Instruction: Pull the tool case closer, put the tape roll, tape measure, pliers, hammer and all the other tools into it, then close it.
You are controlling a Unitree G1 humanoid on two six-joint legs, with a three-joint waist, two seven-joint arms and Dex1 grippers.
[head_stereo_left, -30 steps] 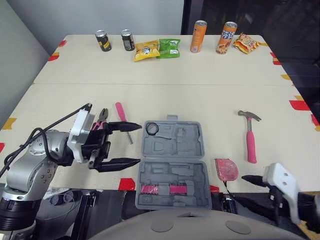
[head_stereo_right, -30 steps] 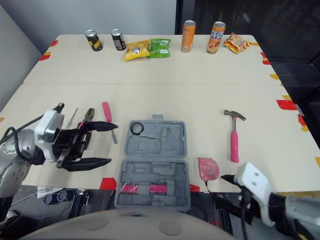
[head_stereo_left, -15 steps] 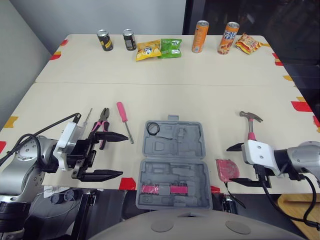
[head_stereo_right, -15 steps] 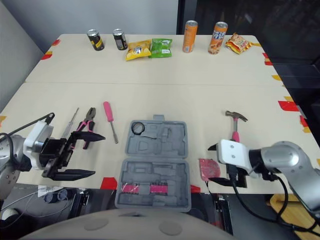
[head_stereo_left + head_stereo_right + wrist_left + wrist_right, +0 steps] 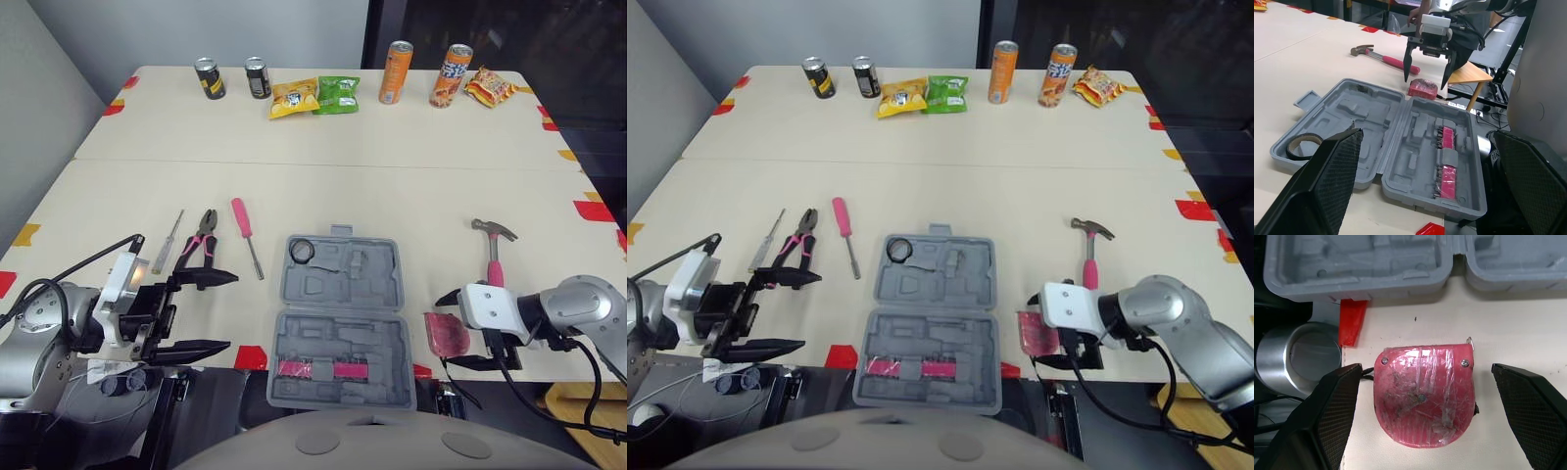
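Note:
The grey tool case lies open near the table's front edge, with a black tape roll in its far half and pink bits in its near half. A red tape measure lies just right of the case, between the fingers of my open right gripper, which stand apart from it. The pink-handled hammer lies farther right. Left of the case lie pliers, a pink screwdriver and a thin metal tool. My left gripper hangs open and empty at the front edge, left of the case.
Two dark cans, snack packets and two orange cans stand along the far edge. Red tape marks dot the table's borders. A wooden stool and cables sit beyond the front edge.
My left gripper drew back left, away from the case, toward the front edge. My right gripper rose from below the edge and came to straddle the tape measure. The camera shifted slightly.

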